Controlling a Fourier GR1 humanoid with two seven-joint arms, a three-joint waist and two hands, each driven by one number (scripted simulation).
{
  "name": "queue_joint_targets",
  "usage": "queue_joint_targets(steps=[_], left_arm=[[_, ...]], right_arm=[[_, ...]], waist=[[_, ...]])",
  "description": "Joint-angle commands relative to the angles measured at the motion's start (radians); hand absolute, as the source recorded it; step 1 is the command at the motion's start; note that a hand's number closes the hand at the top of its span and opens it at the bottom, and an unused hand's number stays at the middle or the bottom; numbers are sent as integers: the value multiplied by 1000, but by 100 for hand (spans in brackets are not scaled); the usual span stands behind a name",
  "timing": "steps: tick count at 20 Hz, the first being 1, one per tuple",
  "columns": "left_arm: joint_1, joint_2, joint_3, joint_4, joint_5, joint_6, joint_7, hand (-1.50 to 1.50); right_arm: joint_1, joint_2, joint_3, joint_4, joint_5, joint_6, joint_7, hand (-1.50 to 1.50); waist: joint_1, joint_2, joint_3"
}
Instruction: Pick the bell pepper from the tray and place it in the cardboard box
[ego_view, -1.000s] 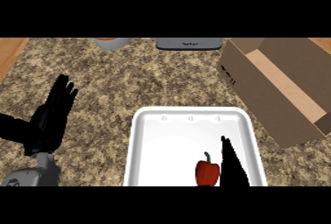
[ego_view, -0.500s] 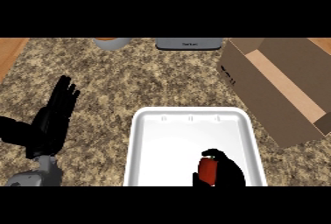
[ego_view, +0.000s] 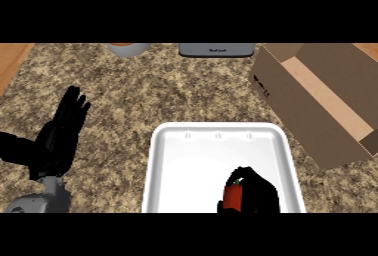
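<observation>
In the white tray's (ego_view: 170, 165) near corner, the right hand (ego_view: 255, 192) curls round the red bell pepper (ego_view: 233, 196); the left hand (ego_view: 63, 132) rests spread above the table (ego_view: 162, 90).

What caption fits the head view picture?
Right hand curls round the red bell pepper in the white tray; cardboard box waits nearby.

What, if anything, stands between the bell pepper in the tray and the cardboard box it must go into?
Nothing visible stands in the way. The right robot hand is curled round the bell pepper near the white tray's front edge. Between it and the open cardboard box lie only the tray's rim and bare counter.
</observation>
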Motion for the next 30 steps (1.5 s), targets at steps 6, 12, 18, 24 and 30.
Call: queue_joint_targets(steps=[6,12,18,24,30], left_arm=[[-41,-12,-30,7,-4,-8,10,0],[-32,23,28,6,19,-9,34,0],[-18,-5,6,-29,11,10,45,0],[-35,21,24,11,18,-18,26,0],[-23,3,12,-17,-13,15,23,0]], right_arm=[[-341,-21,285,82,53,305,-297,150],[-448,0,293,-48,54,474,-348,150],[-443,41,224,-278,17,452,-219,150],[-566,43,89,-375,27,451,-38,150],[-588,21,-153,-435,35,524,-71,150]], waist=[[55,5,-1],[3,-1,0],[0,-2,1],[-1,-1,0],[-6,0,1]])
